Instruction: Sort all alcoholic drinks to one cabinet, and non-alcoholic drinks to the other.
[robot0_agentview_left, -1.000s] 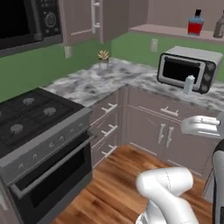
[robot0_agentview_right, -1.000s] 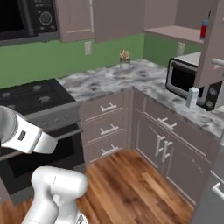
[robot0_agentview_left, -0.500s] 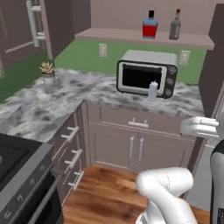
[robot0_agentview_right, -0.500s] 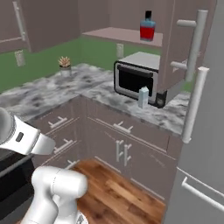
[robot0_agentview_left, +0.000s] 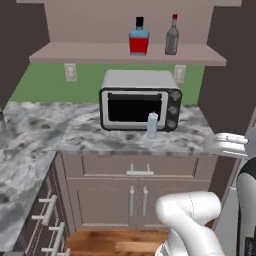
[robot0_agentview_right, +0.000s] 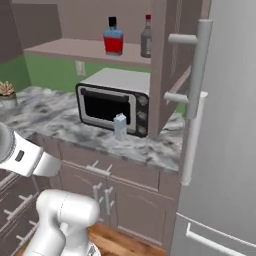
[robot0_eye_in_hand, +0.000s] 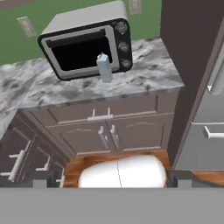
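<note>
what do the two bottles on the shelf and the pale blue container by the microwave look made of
Squat red-filled bottle with blue top: likely clear glass, since the red liquid shows through. Slim grey long-necked bottle with red cap: looks like greyish glass, faintly see-through with a slight sheen. Slim pale-blue container: translucent and matte, possibly plastic or a carton; the rendering leaves it open.

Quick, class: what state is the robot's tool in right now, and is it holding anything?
Tool: open, holding nothing; its fingertips stand wide apart in the hand view.
</note>
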